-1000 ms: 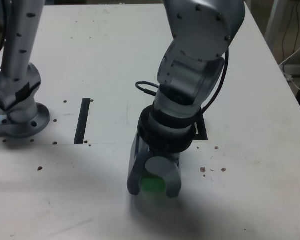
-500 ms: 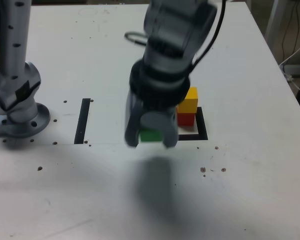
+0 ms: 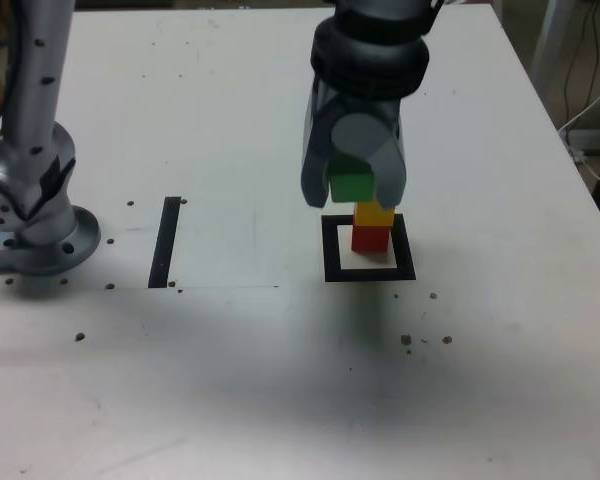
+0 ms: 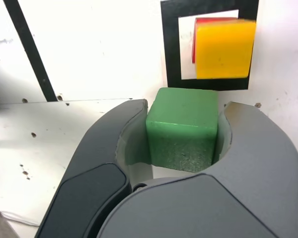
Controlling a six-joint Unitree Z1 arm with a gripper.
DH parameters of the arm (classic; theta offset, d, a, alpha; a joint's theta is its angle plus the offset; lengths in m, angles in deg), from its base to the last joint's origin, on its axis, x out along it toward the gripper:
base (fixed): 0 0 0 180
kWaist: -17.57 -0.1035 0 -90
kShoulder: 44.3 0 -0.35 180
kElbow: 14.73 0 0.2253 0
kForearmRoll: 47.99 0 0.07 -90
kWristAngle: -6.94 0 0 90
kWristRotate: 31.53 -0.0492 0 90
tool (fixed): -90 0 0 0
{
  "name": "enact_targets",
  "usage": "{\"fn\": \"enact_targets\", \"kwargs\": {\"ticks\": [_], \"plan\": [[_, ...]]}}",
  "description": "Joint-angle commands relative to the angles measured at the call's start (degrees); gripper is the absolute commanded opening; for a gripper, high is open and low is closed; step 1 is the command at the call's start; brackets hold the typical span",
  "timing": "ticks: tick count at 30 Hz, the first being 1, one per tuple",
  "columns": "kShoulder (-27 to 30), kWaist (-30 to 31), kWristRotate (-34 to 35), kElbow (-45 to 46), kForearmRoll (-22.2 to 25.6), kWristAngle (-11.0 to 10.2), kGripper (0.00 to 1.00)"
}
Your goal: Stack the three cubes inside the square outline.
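Scanning the exterior view from its left, we see the arm base (image 3: 35, 215), then a black strip (image 3: 166, 241) on the table (image 3: 230, 120), then the gripper (image 3: 353, 186) hanging above the outline (image 3: 328, 250). Its jaws are clamped on the green cube (image 3: 351, 185), one jaw on each of two opposite side faces; the wrist view shows the same grip (image 4: 183, 130). The green cube is in the air, just to the exterior view's left of the stack and well above its top. Inside the outline sits the red cube (image 3: 370, 238) with the yellow cube (image 3: 374, 214) on top of it, slightly offset in the wrist view (image 4: 223, 48). We judge the cubes light, rigid and smooth-sided, so a side pinch near mid-height should hold fine. The two-high stack looks easy to knock, so we think the green one needs to come over squarely and be set down gently. Two of three are stacked; green is not yet placed.
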State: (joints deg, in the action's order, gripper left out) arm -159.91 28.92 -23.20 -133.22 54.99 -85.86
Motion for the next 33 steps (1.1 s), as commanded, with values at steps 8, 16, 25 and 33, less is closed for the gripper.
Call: {"fn": "enact_targets", "kwargs": {"ticks": [8,16,25,33], "plan": [[-1.76,-3.45,-3.89,-2.29,0.93,1.26,0.21],[-4.08,-4.80,-5.84,-3.92,0.50,1.29,0.21],[-4.74,-5.42,-6.07,-4.26,0.32,0.24,0.21],[-4.90,-6.45,-6.50,-3.81,0.31,-0.25,0.21]]}}
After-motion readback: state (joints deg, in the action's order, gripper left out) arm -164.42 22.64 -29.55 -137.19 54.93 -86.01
